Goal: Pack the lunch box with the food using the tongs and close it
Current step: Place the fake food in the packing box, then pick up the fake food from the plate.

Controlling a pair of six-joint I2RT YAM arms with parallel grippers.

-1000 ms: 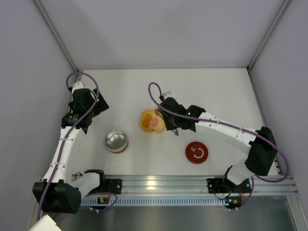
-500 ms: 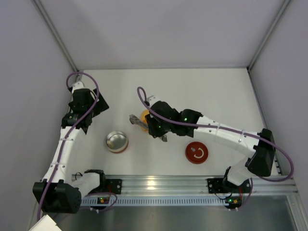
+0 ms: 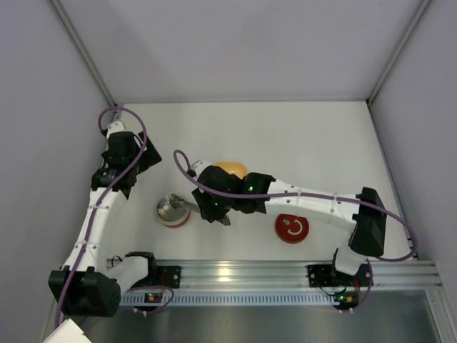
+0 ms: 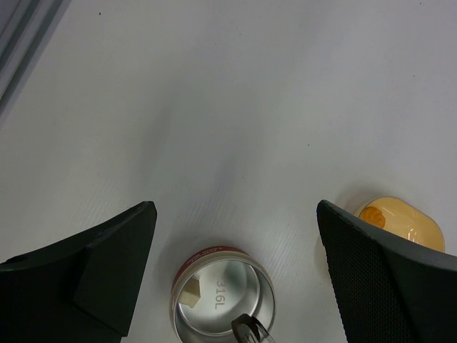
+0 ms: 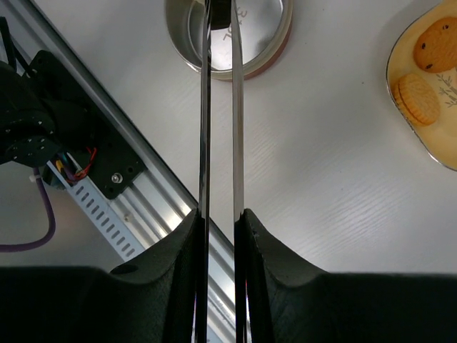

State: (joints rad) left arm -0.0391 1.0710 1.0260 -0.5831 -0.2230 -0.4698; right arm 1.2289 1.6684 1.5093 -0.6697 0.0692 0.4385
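Right wrist view: my right gripper (image 5: 218, 223) is clenched on the tongs (image 5: 205, 128), the fingers pressing the two slender arms close together, so the tongs are squeezed nearly shut. Their long axis runs straight out from my jaws, and the lunch box (image 5: 270, 60) lies dead ahead along that line, lid off, with the tong tips hanging over its open mouth. A dark bit (image 5: 220, 11) sits between the tips. I take it for a piece of food, though it is too small for me to be sure. To release into the box I judge I need only slacken the squeeze, with no sideways shift. In the top view the tongs (image 3: 184, 205) point left from my right gripper (image 3: 214, 207) toward the lunch box (image 3: 165, 214). This arm is by far the nearer. My left gripper (image 4: 235, 207) stands released with nothing between its fingers, looking down on the box from well apart. Off to the side is the yellow dish (image 5: 400, 43), partly cut off, with two biscuits (image 5: 418, 98) showing on it. The red lid (image 3: 291, 227) lies apart on the table. By count: one lunch box, one pair of tongs, one dish, one lid, two biscuits in sight.
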